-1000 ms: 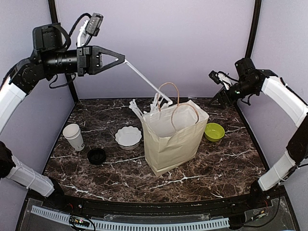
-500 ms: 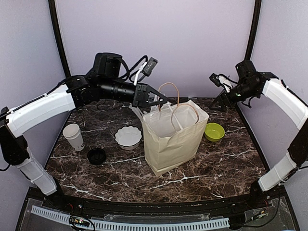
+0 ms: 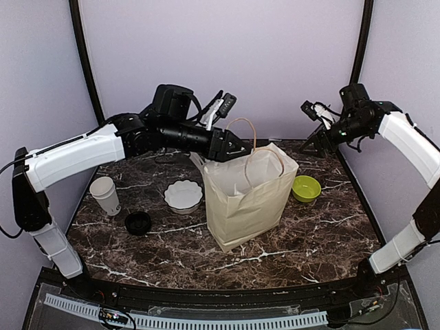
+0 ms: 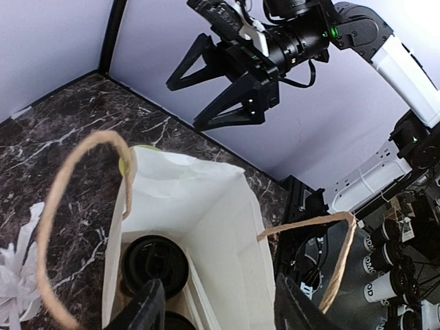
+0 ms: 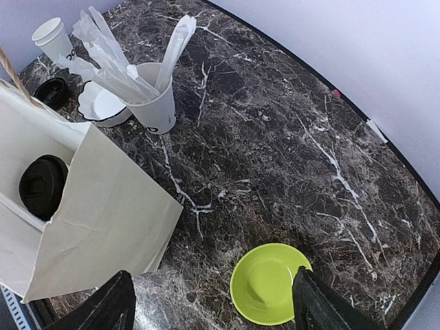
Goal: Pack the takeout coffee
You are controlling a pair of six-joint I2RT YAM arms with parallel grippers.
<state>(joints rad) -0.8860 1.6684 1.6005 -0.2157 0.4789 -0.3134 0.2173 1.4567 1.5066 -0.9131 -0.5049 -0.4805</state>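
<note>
Two takeout coffee cups stand inside the white paper bag (image 3: 247,199). In the left wrist view only their black lids show, one whole (image 4: 152,265) and one at the frame's bottom edge (image 4: 178,322). A white wrapped straw (image 4: 195,288) lies in the bag beside them. My left gripper (image 3: 239,151) hovers over the bag's mouth, open, with nothing between its fingers (image 4: 148,308). My right gripper (image 3: 317,137) is raised at the back right, open and empty, above the green bowl. The right wrist view also catches one lid (image 5: 42,184) in the bag (image 5: 103,199).
A lidless white paper cup (image 3: 105,194) and a loose black lid (image 3: 138,222) sit at the left. A white scalloped bowl (image 3: 183,196) stands left of the bag, a cup of straws (image 5: 155,103) behind it, and a green bowl (image 3: 306,187) to its right. The bag's rope handles (image 4: 51,206) stand up.
The left arm swung from high at the far left, shut on a long white straw, to over the bag. Its jaws opened and the straw is out of them. The right arm barely moved.
</note>
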